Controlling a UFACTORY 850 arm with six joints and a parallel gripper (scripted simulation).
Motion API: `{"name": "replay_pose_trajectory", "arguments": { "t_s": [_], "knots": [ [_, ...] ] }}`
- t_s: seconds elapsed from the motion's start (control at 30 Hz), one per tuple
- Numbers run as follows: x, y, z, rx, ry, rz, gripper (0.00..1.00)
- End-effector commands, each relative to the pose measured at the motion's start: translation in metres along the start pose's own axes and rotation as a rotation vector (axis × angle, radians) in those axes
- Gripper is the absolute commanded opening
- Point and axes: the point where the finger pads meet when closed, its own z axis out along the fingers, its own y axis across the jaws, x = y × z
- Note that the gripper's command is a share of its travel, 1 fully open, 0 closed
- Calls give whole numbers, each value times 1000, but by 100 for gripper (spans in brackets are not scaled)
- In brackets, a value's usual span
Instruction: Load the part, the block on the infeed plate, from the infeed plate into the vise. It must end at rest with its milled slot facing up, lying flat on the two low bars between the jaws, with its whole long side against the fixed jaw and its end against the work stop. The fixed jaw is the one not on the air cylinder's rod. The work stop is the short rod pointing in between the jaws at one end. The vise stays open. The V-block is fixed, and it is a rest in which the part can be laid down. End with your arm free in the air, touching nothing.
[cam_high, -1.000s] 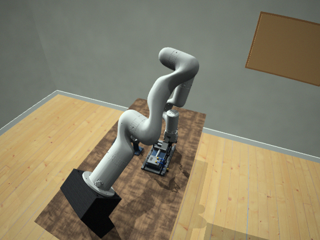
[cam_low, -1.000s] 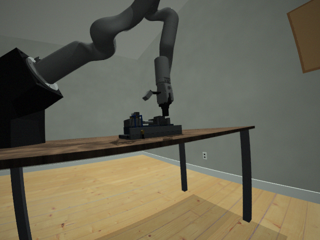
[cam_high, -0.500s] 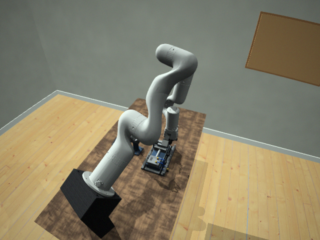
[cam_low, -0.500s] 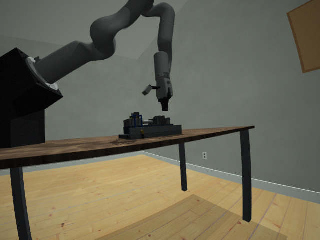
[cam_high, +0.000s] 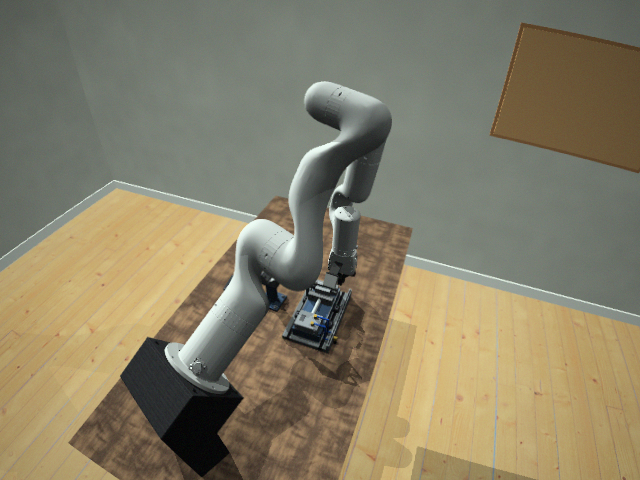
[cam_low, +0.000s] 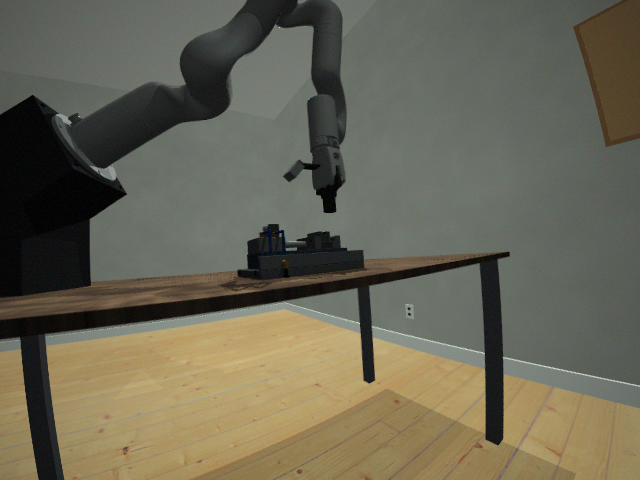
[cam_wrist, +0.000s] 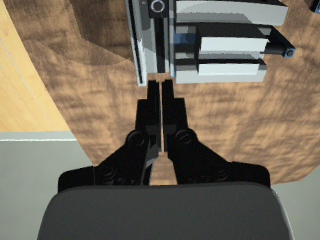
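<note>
Although its slot is hard to make out, what appears to be the part (cam_wrist: 232, 46) lies in the vise (cam_high: 344, 310) (cam_low: 310, 262) (cam_wrist: 138, 55), between the moving jaw (cam_wrist: 230, 12) and the fixed jaw (cam_wrist: 220, 78), its end by the work stop (cam_wrist: 275, 49); whether it touches either, or sits flat on the low bars, I cannot tell. Above the vise's far end, the end effector (cam_high: 341, 280) (cam_low: 329, 210) (cam_wrist: 161, 95) hangs in the air, fingers together with nothing between them. A stand with a blue foot (cam_high: 275, 301) is near the vise on the brown counter (cam_high: 372, 320) (cam_low: 429, 264) (cam_wrist: 240, 120), and the arm (cam_high: 310, 191) (cam_low: 206, 67) reaches over from its black pedestal (cam_high: 155, 392) (cam_low: 46, 217).
</note>
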Motion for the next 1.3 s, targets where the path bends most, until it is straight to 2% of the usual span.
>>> {"name": "replay_pose_trajectory", "arguments": {
  "t_s": [0.0,1.27],
  "knots": [
    [-1,0,-3,7,7,-1,0],
    [-1,0,-6,7,7,-1,0]
  ]
}}
